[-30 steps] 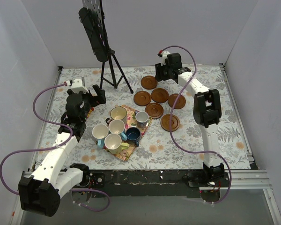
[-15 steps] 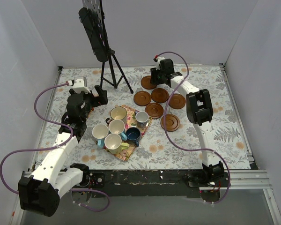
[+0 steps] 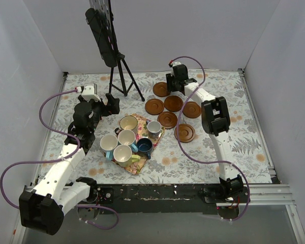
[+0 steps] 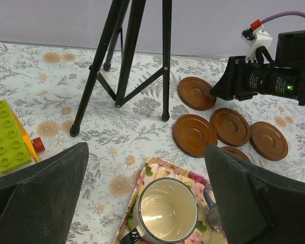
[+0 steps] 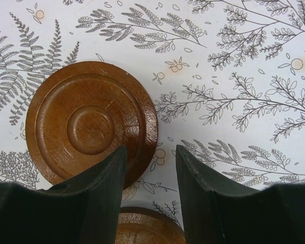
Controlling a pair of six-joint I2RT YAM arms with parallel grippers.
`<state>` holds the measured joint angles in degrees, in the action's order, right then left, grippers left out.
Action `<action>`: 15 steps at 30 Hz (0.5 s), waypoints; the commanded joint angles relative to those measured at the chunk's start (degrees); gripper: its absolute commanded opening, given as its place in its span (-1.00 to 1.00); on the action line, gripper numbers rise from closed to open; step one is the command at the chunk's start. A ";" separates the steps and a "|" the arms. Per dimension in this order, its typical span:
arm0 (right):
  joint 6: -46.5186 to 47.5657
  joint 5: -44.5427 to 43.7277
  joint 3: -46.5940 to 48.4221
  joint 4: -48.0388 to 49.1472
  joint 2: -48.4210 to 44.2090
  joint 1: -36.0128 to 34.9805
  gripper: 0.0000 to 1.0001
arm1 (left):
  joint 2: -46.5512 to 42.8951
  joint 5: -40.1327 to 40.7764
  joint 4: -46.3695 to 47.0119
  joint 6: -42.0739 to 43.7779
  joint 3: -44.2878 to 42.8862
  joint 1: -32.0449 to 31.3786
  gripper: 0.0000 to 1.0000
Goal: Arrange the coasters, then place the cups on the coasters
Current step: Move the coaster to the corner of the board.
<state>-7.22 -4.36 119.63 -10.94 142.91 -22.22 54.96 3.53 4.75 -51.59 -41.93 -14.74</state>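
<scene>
Showed, from overhead, six coasters (image 3: 173, 103) bunched just right of the middle of the table (image 3: 234, 152), not yet spread out, and six cups (image 3: 127, 137) packed together on a floral cloth mat (image 3: 137, 168) near the middle. Judged the arranging step barely begun, with no cup on any coaster.

Reached the right gripper (image 3: 175, 84) out over the farthest coaster (image 3: 161, 89), probably chosen for lying at the outer edge of the bunch, with free room around its rim. Kept the jaws roughly half apart, with nothing visibly gripped.

Hung the left gripper (image 3: 112, 104) between the tripod (image 3: 123, 76) and the cream cup (image 3: 128, 123), jaws spread to their widest and empty. Seemed parked there to wait near the cups, clear of the other arm's work.

Revealed only through the right wrist camera: the farthest coaster's (image 5: 89, 124) lower right rim lying across the gap of the right gripper (image 5: 150, 152), one jaw overlapping the wood, the other over bare table. Could not tell contact from that angle.

Revealed only through the left wrist camera: green and yellow toy blocks (image 4: 7, 134) at the left edge, and the pale, empty inside of the cream cup (image 4: 166, 211) just below the left gripper (image 4: 146, 152).

Gave the full count of cups and coasters only from overhead.
</scene>
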 commanded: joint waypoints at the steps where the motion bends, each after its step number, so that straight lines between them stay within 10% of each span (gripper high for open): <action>1: 0.63 -1.35 5.08 -2.76 2.19 -0.28 0.00 | -1.35 -1.24 0.70 1.14 0.36 -0.46 0.96; 15: 1.25 -6.26 3.33 -5.41 1.41 -1.16 -0.27 | -1.35 -1.16 0.78 1.41 0.45 -0.90 0.96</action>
<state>-5.82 -6.07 122.85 -13.56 144.94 -22.98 54.96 2.57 4.78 -51.16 -41.91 -15.25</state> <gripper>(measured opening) 0.384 0.981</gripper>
